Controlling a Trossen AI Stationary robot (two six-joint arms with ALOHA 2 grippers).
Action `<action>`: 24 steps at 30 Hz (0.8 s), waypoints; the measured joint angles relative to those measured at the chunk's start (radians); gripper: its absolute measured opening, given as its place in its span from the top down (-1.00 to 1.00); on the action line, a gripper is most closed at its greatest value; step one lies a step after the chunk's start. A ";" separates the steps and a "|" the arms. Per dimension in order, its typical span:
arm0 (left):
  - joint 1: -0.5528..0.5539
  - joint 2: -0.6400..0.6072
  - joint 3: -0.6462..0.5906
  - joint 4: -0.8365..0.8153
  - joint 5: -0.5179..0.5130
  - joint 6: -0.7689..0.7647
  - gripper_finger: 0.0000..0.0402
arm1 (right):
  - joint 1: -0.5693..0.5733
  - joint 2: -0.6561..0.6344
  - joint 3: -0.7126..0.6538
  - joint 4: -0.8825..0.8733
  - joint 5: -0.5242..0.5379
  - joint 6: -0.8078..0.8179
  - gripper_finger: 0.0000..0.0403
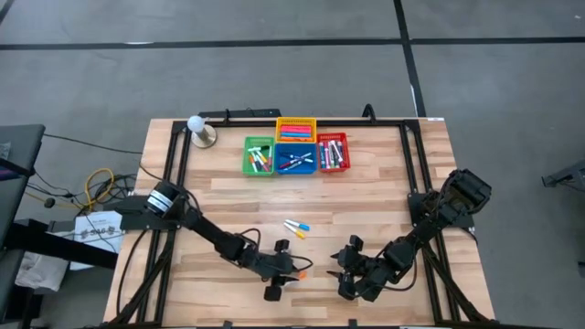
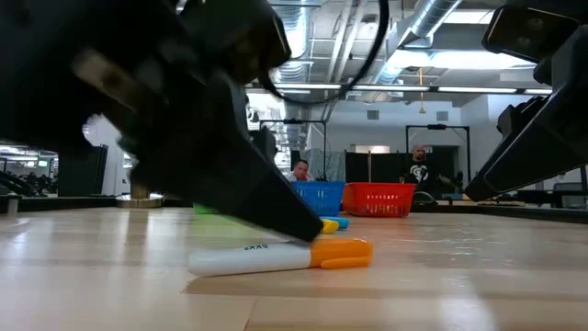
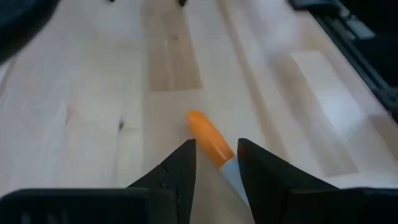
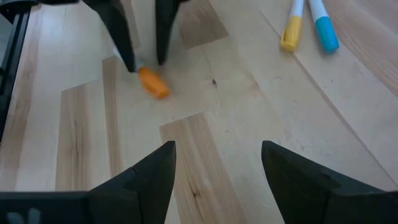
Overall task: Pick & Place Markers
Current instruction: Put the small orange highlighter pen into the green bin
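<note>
A marker with a white barrel and orange cap (image 2: 276,258) lies flat on the table near the front edge. My left gripper (image 3: 214,160) is open and slants down over it, one finger on each side of the barrel just behind the cap (image 3: 208,138). To its right my right gripper (image 4: 217,165) waits open above bare wood, with nothing between its fingers. Two more markers (image 1: 295,227), one yellow-capped and one blue-capped, lie side by side toward the table's middle. My left gripper's fingers (image 4: 129,59) stand on either side of the marker's white barrel (image 3: 231,175), slanting down from the table's left and lying across it. The marker lies flat on the wood. Whether a fingertip touches the barrel I cannot tell.
Green (image 1: 259,155), yellow (image 1: 295,130), blue (image 1: 296,161) and red (image 1: 333,153) baskets holding markers stand together at the table's far middle. A small white lamp-like object (image 1: 199,128) stands at the far left. People are in the room beyond the table.
</note>
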 joint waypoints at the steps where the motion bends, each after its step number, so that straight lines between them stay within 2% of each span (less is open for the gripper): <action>1: 0.003 0.008 0.000 0.000 0.000 -0.017 0.42 | 0.000 0.000 0.000 0.000 0.000 0.000 -0.12; 7: 0.028 0.018 0.005 -0.011 0.003 -0.072 0.41 | 0.000 0.009 0.000 -0.003 0.000 0.000 -0.12; 13: 0.045 0.013 0.008 -0.124 -0.004 -0.149 0.42 | 0.000 0.009 -0.001 0.000 0.001 0.000 -0.12; 20: 0.051 0.014 0.006 -0.151 -0.056 -0.113 0.43 | 0.000 0.009 -0.001 -0.001 0.000 0.000 -0.12; 24: 0.052 0.015 0.005 -0.152 -0.055 -0.066 0.55 | 0.000 0.009 -0.001 -0.001 0.001 0.001 -0.12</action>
